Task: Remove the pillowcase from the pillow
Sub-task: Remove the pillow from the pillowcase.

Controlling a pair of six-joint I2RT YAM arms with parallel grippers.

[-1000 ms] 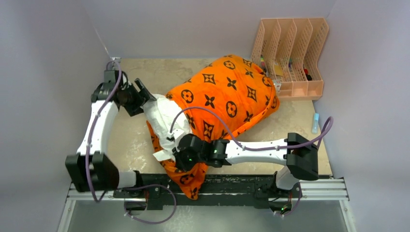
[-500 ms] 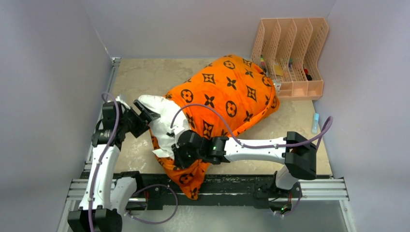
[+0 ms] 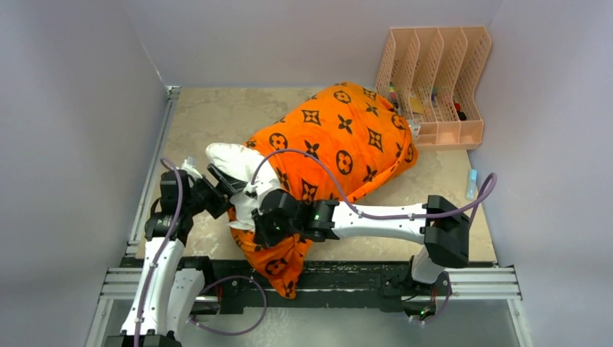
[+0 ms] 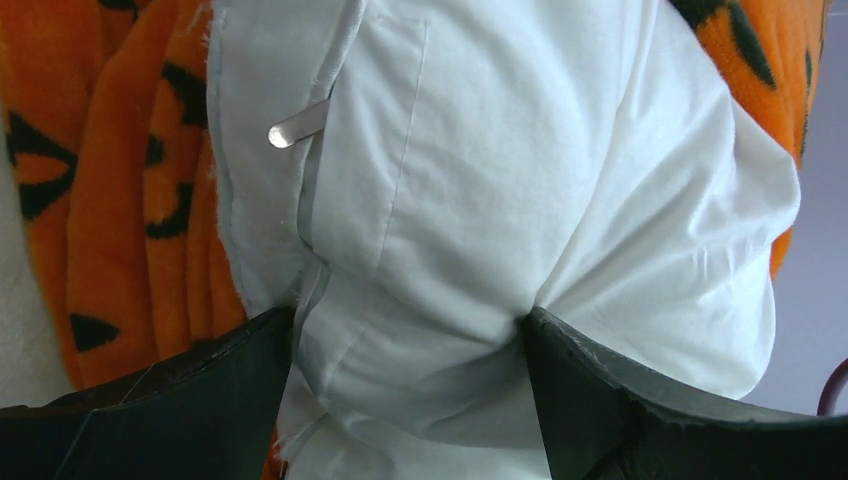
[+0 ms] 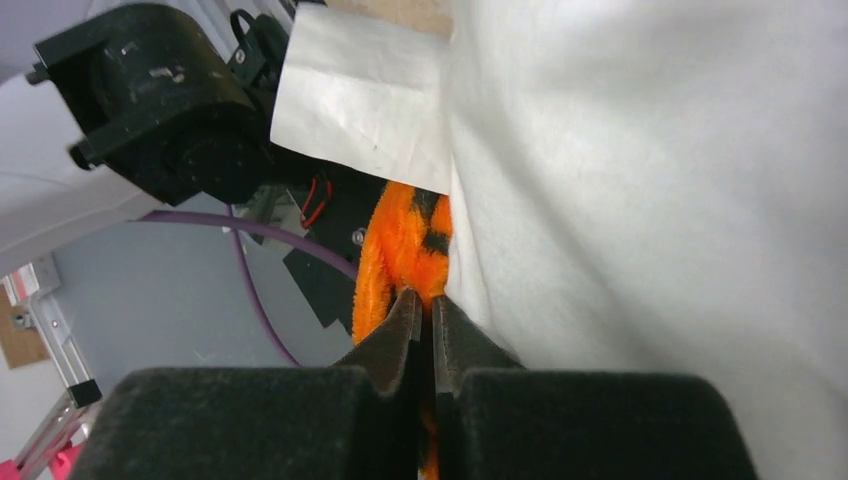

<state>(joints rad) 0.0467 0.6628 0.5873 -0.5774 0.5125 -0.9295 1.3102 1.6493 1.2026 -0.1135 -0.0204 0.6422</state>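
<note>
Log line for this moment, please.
left gripper: fingers astride pillow corner | right gripper: pinching pillowcase edge | pillow partly out

One pillow (image 3: pixel 230 157), one pillowcase (image 3: pixel 340 141), one file rack (image 3: pixel 434 79)

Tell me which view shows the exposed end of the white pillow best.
Left wrist: the pillow fills the frame, bulging between the left gripper's fingers, its seams and a metal tab sharp. The top external view shows only a small white end poking from the pillowcase. The right wrist view shows a flat white expanse without outline.
</note>
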